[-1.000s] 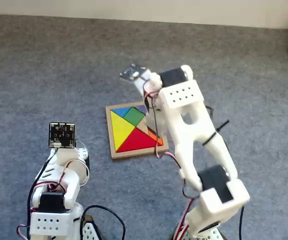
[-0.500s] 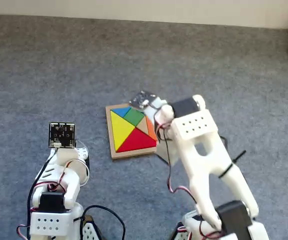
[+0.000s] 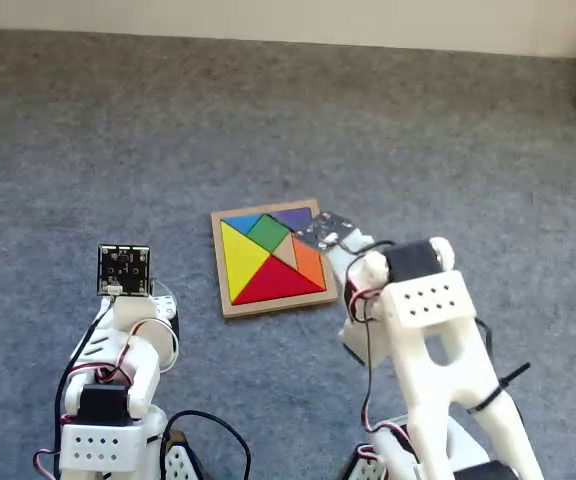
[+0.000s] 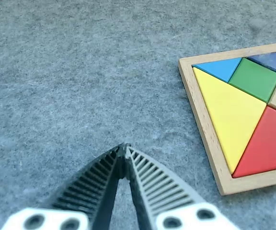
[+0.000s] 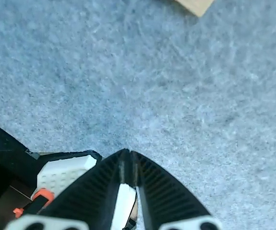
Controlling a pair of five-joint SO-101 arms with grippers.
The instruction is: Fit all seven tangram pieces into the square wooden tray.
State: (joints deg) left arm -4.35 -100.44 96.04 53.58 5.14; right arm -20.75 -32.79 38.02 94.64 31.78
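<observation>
The square wooden tray (image 3: 230, 305) lies on the grey carpet mid-table, filled with coloured pieces: a yellow triangle (image 3: 242, 260), a red triangle (image 3: 280, 284), a blue triangle (image 3: 245, 222), a green square (image 3: 269, 232), a purple piece (image 3: 293, 216), a tan triangle (image 3: 286, 251) and an orange triangle (image 3: 310, 266). The right arm (image 3: 423, 300) stands just right of the tray. My right gripper (image 5: 127, 153) is shut and empty over bare carpet, a tray corner (image 5: 194, 5) beyond it. My left gripper (image 4: 124, 148) is shut and empty, short of the tray (image 4: 202, 120). The left arm (image 3: 124, 330) sits at the lower left.
Grey carpet (image 3: 118, 130) covers the whole table, with open room left of and behind the tray. A pale wall strip (image 3: 288, 20) runs along the far edge. The right arm's own base (image 5: 61, 175) and a dark mount show close under its gripper.
The right arm has drawn back from over the tray's far corner toward its base, uncovering the purple and orange pieces. The left arm has not moved.
</observation>
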